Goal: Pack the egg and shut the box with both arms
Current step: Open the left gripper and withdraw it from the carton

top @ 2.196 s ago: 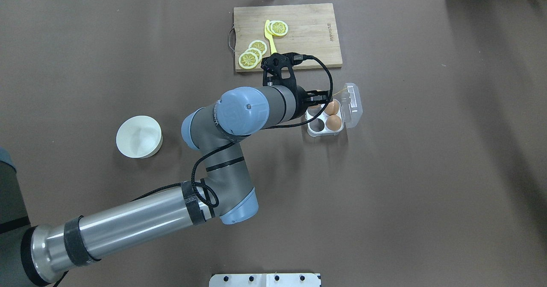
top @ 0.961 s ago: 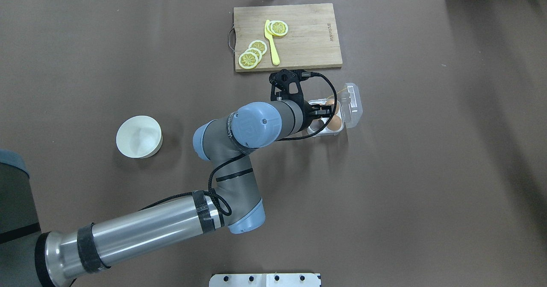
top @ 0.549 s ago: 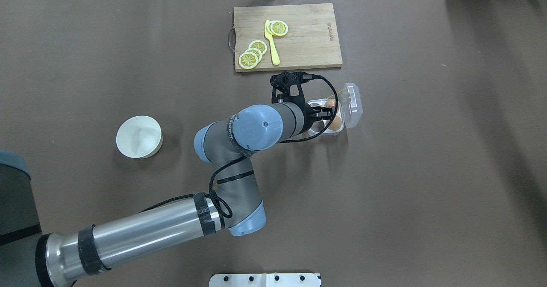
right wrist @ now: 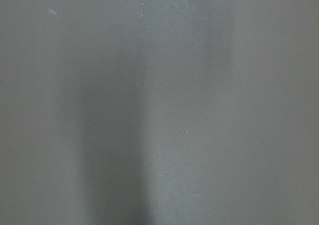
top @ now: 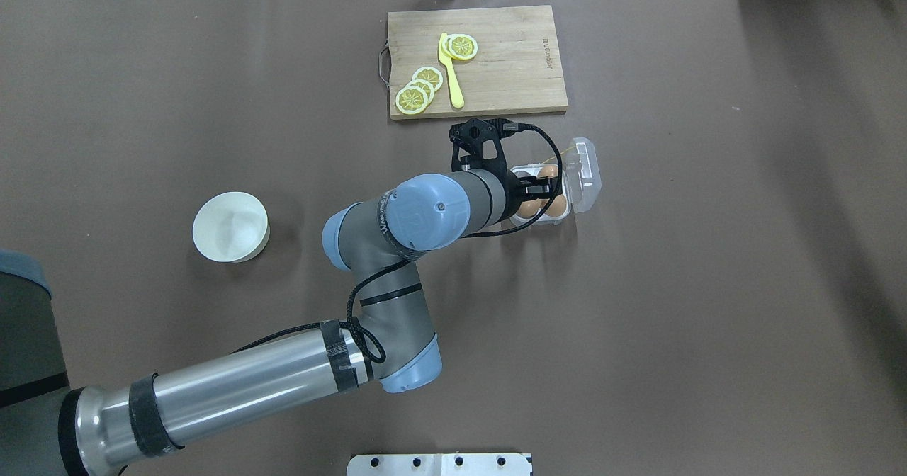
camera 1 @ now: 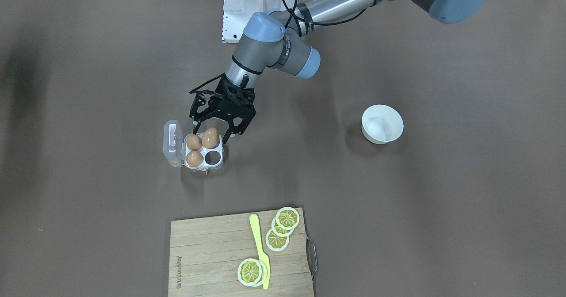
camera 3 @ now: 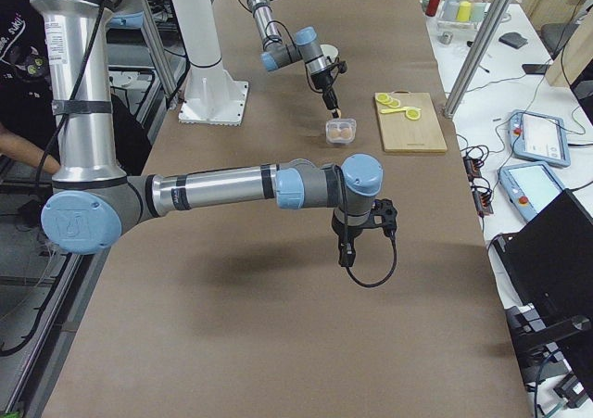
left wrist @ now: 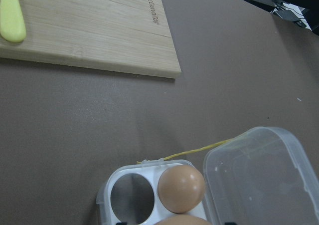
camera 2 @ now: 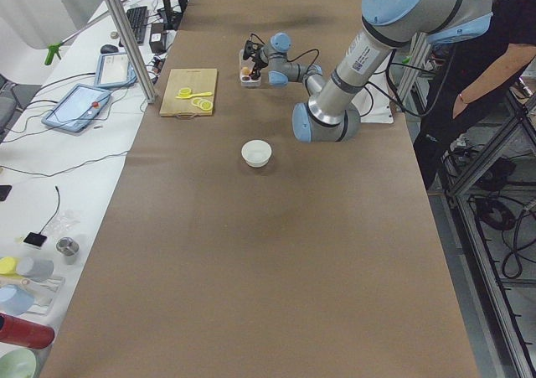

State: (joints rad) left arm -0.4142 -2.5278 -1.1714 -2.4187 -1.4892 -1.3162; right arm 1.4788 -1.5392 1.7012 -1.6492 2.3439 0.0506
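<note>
Left hand (camera 1: 211, 129), splayed, just above egg (camera 1: 210, 138) in box (camera 1: 171, 138)

Overhead the left gripper (top: 542, 191) partly hides the box (top: 585, 168) from us, a brown egg (left wrist: 180, 220) cut at our left wrist view's bottom edge, right gripper (camera 3: 344, 256) outside the overhead view
</note>
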